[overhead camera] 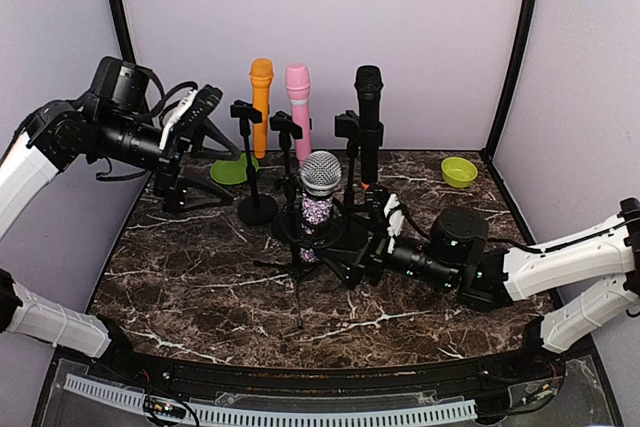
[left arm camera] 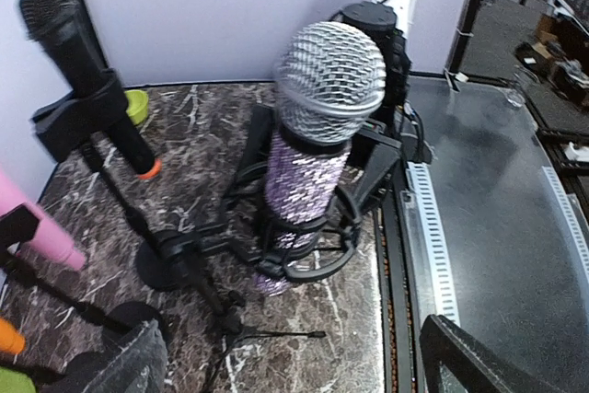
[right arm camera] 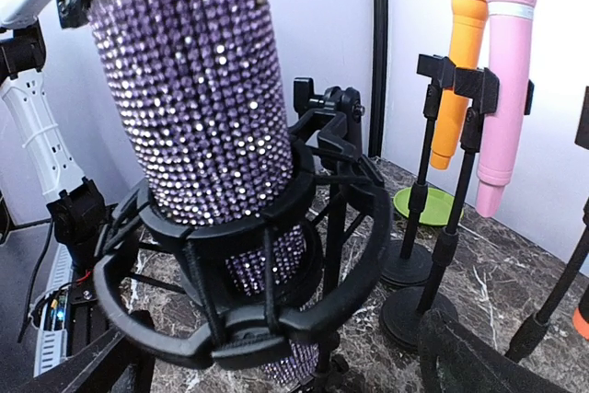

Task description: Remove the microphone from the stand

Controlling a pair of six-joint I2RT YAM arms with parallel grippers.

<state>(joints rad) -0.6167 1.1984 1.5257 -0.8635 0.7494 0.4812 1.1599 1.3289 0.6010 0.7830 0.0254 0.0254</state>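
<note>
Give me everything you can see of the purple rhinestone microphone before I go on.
The purple rhinestone-covered microphone has a silver mesh head and stands roughly upright, mid-table. Its body is seated in the ring cradle of a black shock-mount stand. Only that cradle visibly touches it. The right pincer is open beside it.

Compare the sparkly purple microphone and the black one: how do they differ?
The purple microphone has a glittery body and silver mesh head; the black microphone is all dark with an orange end. Purple sits in a ring shock mount, black in a clip. Both stand head-up.
</note>
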